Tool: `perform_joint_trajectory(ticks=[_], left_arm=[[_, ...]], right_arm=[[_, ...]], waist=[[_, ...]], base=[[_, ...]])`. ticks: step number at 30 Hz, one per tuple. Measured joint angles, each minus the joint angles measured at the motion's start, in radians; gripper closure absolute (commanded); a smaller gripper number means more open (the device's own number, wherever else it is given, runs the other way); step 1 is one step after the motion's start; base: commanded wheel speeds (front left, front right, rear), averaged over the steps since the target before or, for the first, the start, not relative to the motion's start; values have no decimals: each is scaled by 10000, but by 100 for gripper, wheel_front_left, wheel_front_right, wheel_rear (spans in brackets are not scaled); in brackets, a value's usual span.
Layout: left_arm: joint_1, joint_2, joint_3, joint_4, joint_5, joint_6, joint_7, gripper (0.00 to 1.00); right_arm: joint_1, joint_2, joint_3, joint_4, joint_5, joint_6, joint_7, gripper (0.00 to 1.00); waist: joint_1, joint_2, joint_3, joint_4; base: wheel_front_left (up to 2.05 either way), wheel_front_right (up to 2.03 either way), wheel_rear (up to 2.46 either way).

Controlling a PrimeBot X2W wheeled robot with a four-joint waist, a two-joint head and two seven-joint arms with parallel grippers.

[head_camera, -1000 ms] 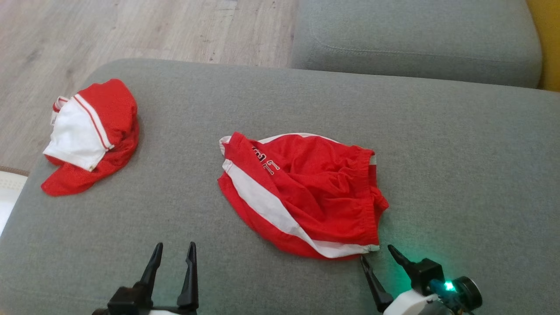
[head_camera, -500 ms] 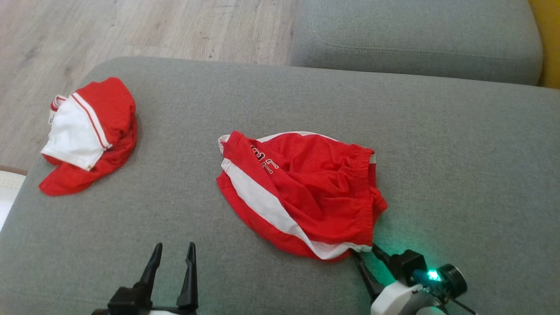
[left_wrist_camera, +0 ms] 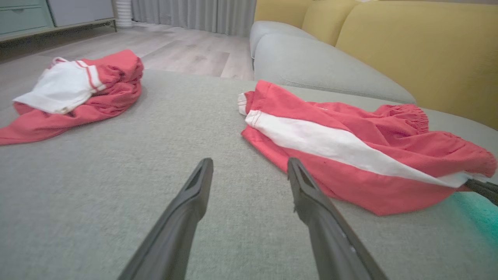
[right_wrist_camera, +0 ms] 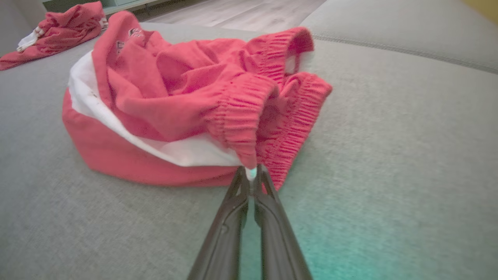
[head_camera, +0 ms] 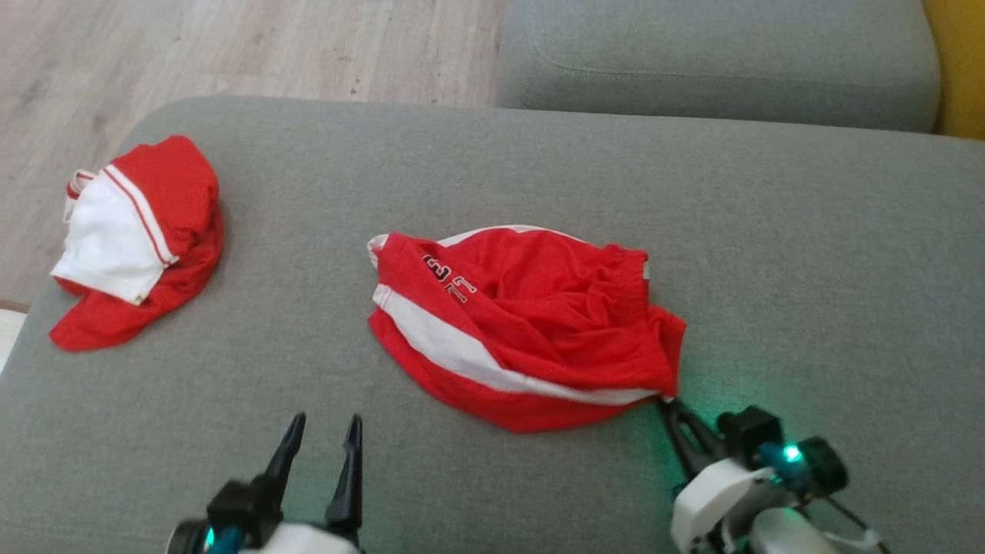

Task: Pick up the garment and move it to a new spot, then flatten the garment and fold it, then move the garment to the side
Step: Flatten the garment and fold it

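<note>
At the near right of the grey sofa cushion point(head_camera: 808, 254), the right gripper point(head_camera: 668, 405) is clamping tight on a corner of the crumpled red shorts point(head_camera: 539, 323) lying mid-cushion. Near left, the left gripper point(head_camera: 325, 425) is hovering wide open, holding nothing. Far left, another red garment point(head_camera: 131, 238) is lying. Only the grasp is looking done; lifting, moving, flattening and folding are waiting.

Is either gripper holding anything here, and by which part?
Right gripper pinches the shorts at the near waistband corner; left gripper is open, empty.
</note>
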Motion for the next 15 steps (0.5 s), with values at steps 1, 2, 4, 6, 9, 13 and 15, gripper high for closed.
perform_joint_trajectory(ticks=[1, 2, 4, 6, 9, 13, 15], left_arm=[[-224, -2, -52, 127, 2, -79, 104, 0], [-465, -2, -88, 265, 4, -146, 209, 0], [-961, -13, -190, 591, 4, -274, 374, 0], [-1192, -42, -253, 775, 0, -359, 439, 0], [-1779, -165, -359, 1436, -8, -633, 679, 0], [-2442, -382, -387, 2497, -257, -934, 888, 0], [-2779, -464, -393, 2989, -378, -1062, 982, 0]], right_arm=[[12, -65, -163, -138, -42, 0, 0, 100], [24, -144, -351, -270, -92, 0, 0, 100], [31, -297, -688, -437, -128, 0, 0, 100], [32, -374, -807, -479, -167, 0, 0, 100], [29, -539, -1099, -525, -282, 0, 0, 100], [-66, -587, -1131, -606, -337, 0, 0, 100], [-212, -617, -1106, -686, -337, 0, 2, 100]], waist=[[0, 0, 25, -39], [0, 0, 54, -83], [0, 0, 126, -176], [0, 0, 171, -220], [0, 0, 338, -351], [1, 0, 619, -526], [1, 0, 762, -622]], base=[[0, 0, 0], [0, 0, 0], [0, 0, 0], [0, 0, 0], [0, 0, 0], [0, 0, 0], [0, 0, 0]])
